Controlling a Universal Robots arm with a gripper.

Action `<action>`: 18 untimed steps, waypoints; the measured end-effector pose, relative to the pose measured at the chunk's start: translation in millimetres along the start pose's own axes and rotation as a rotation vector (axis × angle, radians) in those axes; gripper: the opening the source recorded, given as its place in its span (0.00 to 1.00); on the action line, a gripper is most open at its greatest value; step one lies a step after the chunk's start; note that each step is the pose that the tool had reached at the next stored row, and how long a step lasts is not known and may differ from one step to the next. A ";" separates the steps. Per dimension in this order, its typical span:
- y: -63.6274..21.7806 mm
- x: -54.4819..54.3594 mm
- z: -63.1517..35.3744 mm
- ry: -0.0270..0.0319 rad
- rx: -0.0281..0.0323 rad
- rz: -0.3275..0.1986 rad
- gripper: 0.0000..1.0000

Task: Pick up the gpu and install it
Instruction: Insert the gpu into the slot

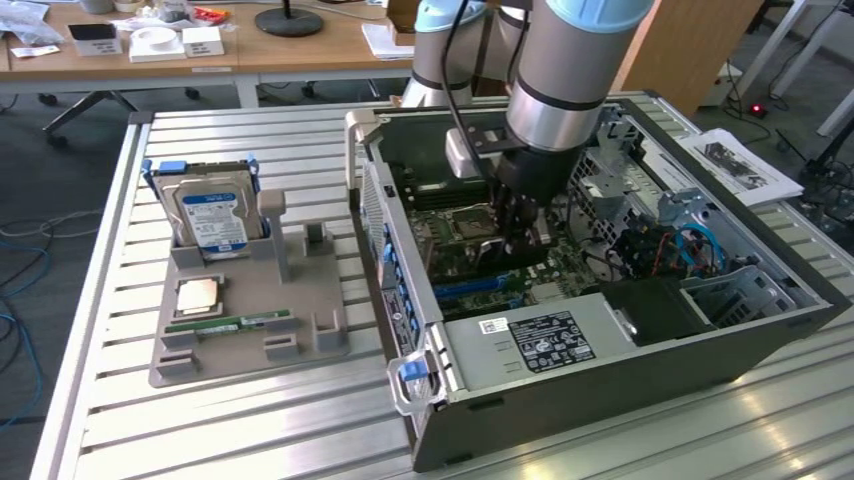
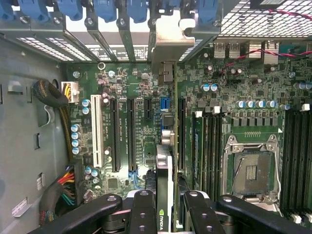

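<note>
One gripper [image 2: 168,207] clamps one gpu [image 2: 164,175]; one hard drive [image 1: 214,215] outside.

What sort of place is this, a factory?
More likely a robotics lab: a robot arm reaches into an open computer case on a slatted metal bench, with cluttered office desks behind.

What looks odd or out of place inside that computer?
Nothing looks broken or spilled. The graphics card, clamped in the gripper, stands on edge over the green board, and the processor socket sits empty.
</note>
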State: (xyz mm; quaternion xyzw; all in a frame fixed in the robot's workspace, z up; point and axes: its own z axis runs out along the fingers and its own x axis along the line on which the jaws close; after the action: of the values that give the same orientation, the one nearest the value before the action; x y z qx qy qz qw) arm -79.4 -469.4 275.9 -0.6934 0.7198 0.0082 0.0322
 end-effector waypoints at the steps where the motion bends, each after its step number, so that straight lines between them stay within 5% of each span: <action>1: 0.0 0.1 0.5 0.0003 0.0000 0.000 0.27; 6: 0.2 0.2 2.2 0.0062 0.0001 0.000 0.27; 13: 0.2 0.2 2.3 0.0067 0.0002 0.000 0.27; 16: 0.3 0.0 2.3 0.0199 0.0007 -0.001 0.27; 18: 0.2 0.1 2.3 0.0213 0.0007 -0.001 0.27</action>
State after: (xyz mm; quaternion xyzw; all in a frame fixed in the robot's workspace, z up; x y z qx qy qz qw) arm -79.5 -469.4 273.6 -0.6937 0.7198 0.0005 0.0248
